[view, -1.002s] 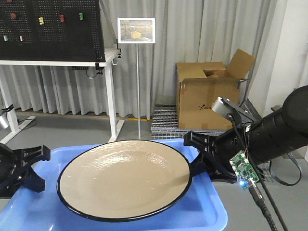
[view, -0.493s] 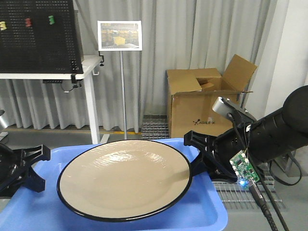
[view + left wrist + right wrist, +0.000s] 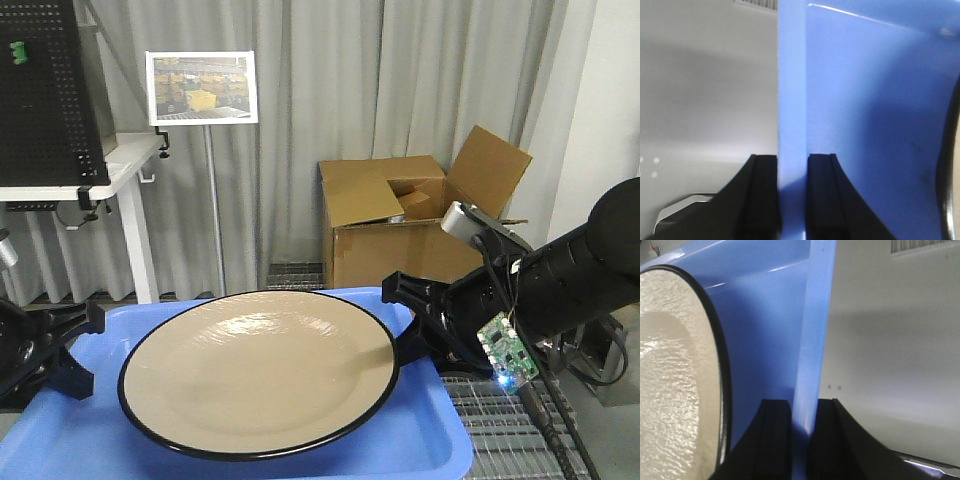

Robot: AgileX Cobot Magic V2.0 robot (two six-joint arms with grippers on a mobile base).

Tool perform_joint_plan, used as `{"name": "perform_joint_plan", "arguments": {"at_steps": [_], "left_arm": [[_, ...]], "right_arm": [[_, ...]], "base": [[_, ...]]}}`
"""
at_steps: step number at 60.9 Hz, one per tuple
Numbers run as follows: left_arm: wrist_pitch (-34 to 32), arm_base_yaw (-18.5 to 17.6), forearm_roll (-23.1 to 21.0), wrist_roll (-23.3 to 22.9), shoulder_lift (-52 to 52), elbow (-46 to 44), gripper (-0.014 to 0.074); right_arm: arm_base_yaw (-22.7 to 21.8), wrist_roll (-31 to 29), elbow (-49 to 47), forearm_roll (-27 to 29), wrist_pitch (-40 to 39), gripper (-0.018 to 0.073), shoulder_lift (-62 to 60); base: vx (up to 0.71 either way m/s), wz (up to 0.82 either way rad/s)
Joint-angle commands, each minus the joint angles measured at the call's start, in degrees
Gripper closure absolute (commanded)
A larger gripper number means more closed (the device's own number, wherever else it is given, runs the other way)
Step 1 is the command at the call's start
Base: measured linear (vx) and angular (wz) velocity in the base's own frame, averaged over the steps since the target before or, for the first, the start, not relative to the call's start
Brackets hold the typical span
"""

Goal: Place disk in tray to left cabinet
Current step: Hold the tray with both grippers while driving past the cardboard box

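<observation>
Left end effector (image 3: 792,162): clamped on tray (image 3: 425,440) rim, frame's lower left.
Right end effector (image 3: 800,407): clamped on opposite rim.
Disk (image 3: 258,370): lying flat in tray, centre.

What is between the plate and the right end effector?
Only a bare strip of the tray, seen in the right wrist view. The right end effector pinches its rim; the plate lies apart.
</observation>
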Motion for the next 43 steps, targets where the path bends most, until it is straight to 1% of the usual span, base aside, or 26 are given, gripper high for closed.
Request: {"name": "perform_joint_plan", "arguments": {"at_steps": [1,23,43], "left_arm": [[-3.2,-1.3,-9.8,-0.6,-2.2,-2.2,0.0596],[-3.2,-1.3,-9.8,-0.6,-2.2,-2.2,0.0596],[-3.2,-1.3,-9.8,-0.6,-2.2,-2.2,0.0596]], "right_arm": [[1.1,-0.8,-2.3,9.1,-2.0,0.0565,-2.7],[1.1,-0.8,-2.3,9.1,-2.0,0.0565,-2.7],[1.1,-0.8,-2.3,9.1,-2.0,0.0565,-2.7]], "base": [[0.45,-0.07],[0.41,-0.04],[0.32,-0.10]]}}
